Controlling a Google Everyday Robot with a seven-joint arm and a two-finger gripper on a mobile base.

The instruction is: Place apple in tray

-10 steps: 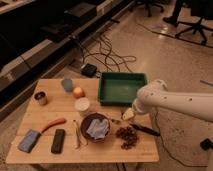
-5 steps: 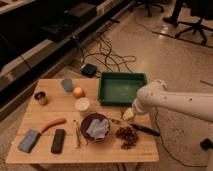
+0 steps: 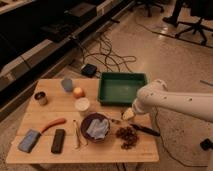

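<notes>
The apple (image 3: 78, 92), small, round and yellowish-orange, sits on the wooden table (image 3: 55, 107) at the back, left of the tray. The dark green tray (image 3: 122, 88) lies at the table's back right corner and holds nothing. My white arm reaches in from the right. My gripper (image 3: 128, 115) hangs at its end over the table's right side, just in front of the tray and well right of the apple. It holds nothing that I can see.
A white cup (image 3: 82, 105), a blue-grey cup (image 3: 67, 84), a small tin (image 3: 41, 97), an orange stick (image 3: 53, 124), a dark bowl with blue cloth (image 3: 96, 127), a black remote (image 3: 58, 140), a blue sponge (image 3: 29, 140) and a brown cluster (image 3: 127, 136) lie on the table. Cables (image 3: 107, 52) cross the floor behind.
</notes>
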